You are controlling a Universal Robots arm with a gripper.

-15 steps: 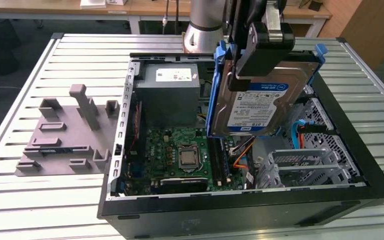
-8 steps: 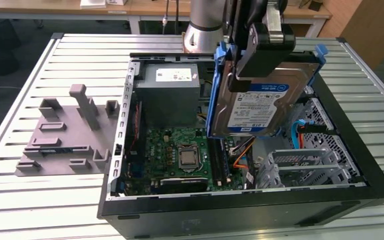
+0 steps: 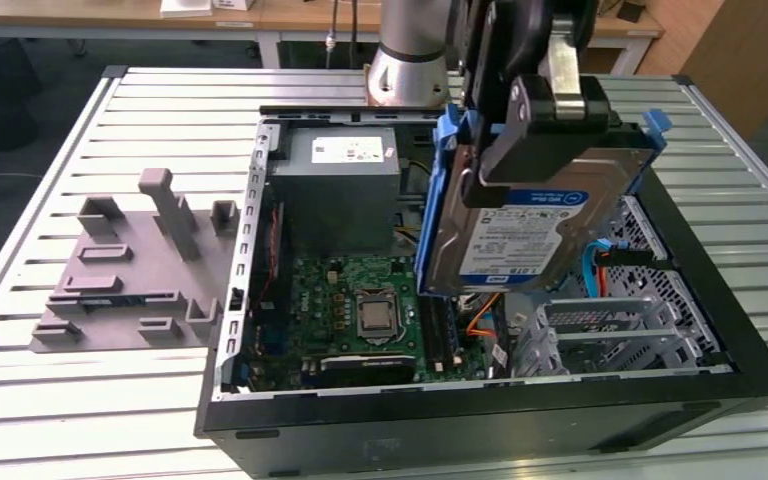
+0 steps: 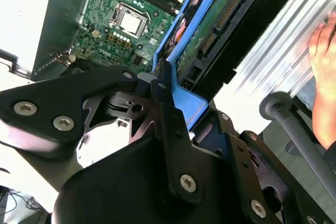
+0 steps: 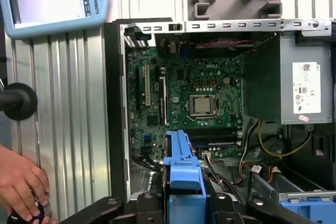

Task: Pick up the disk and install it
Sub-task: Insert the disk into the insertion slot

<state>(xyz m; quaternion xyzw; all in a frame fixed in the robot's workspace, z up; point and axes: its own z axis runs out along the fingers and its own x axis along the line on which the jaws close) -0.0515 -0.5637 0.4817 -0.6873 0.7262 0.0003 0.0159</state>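
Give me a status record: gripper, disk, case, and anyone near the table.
gripper: shut on the upper end of the disk
disk: held on edge, tilted, label toward the exterior camera, over the open computer case; not seated
computer case: side panel off, lying on the slatted table
motherboard: exposed, at the exterior view's left of the disk
drive bay: metal, below the disk toward the exterior view's right
person's hand: at the table edge in the first wrist view
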